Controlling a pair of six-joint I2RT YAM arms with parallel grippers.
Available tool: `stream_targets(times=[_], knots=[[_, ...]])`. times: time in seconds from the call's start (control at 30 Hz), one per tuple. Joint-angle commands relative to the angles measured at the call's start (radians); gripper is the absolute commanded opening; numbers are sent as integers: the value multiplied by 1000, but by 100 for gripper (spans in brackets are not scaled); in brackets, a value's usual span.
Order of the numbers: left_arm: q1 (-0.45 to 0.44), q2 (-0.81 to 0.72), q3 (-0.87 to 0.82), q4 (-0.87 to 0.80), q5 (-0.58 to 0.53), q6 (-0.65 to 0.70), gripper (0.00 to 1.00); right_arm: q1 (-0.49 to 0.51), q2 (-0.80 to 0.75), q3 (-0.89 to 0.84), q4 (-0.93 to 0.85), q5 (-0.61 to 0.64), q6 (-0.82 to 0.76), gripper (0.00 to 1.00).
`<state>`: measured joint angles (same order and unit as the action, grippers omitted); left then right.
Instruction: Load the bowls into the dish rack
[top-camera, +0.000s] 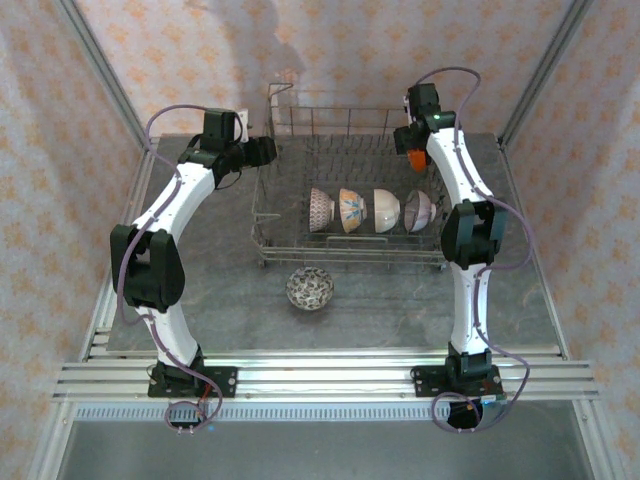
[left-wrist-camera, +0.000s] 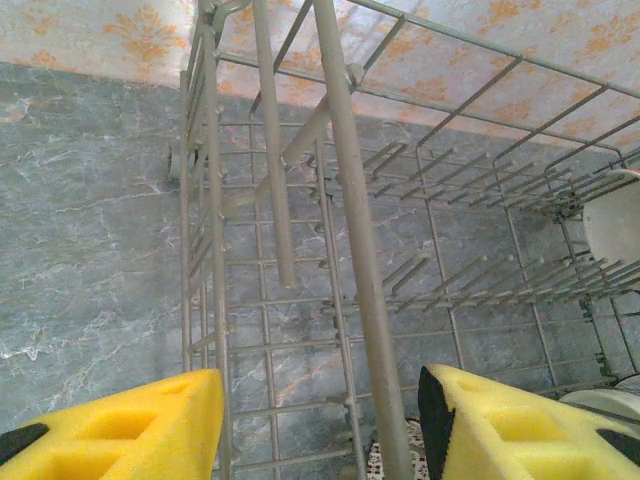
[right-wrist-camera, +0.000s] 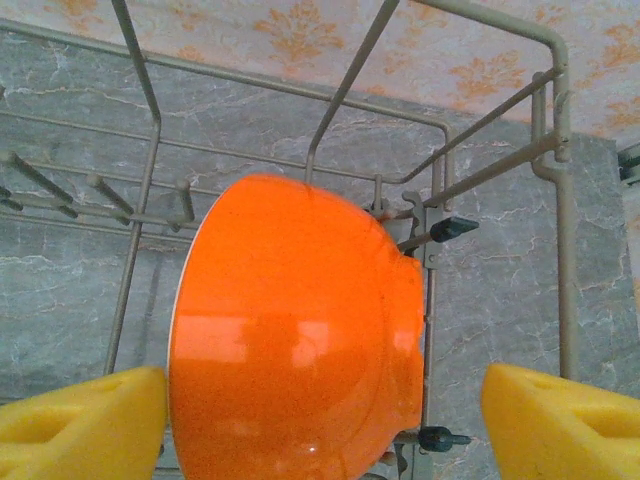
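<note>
The grey wire dish rack (top-camera: 350, 256) stands mid-table. In its front row, bowls stand on edge: a mauve one (top-camera: 321, 210), a floral one (top-camera: 352, 210), a white one (top-camera: 387, 210) and a pinkish one (top-camera: 421, 210). A patterned bowl (top-camera: 310, 288) sits upright on the table just in front of the rack. My right gripper (right-wrist-camera: 325, 425) is open around the orange bowl (right-wrist-camera: 300, 330), which stands on edge among the tines at the rack's far right (top-camera: 415, 160); the right finger (right-wrist-camera: 560, 420) is clear of it. My left gripper (left-wrist-camera: 320, 430) is open, straddling the rack's left wall (left-wrist-camera: 365, 280).
The grey marble table (top-camera: 400, 310) has free room in front of the rack on both sides of the loose bowl. Metal frame posts (top-camera: 105, 70) rise at the back corners. Aluminium rails (top-camera: 320, 375) run along the near edge.
</note>
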<state>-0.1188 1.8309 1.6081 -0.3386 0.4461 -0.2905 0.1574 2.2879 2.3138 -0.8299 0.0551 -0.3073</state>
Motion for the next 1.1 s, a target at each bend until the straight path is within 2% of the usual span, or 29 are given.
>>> stream_targets(times=[0.0, 0.27, 0.57, 0.8, 0.93, 1.07], knots=[[-15, -32, 21, -51, 10, 10, 56, 15, -66, 25, 26, 15, 4, 83], [-38, -54, -11, -70, -7, 23, 56, 42, -114, -36, 74, 72, 6, 86], [-67, -99, -45, -106, -39, 31, 56, 86, -189, -131, 82, 65, -8, 86], [-85, -176, -80, -147, -56, -1, 56, 134, -366, -359, 176, 76, 56, 87], [-100, -236, -99, -216, -88, -19, 56, 174, -445, -423, 147, 86, 83, 87], [-112, -342, -186, -260, -129, -75, 56, 213, -533, -484, 122, 115, 109, 87]])
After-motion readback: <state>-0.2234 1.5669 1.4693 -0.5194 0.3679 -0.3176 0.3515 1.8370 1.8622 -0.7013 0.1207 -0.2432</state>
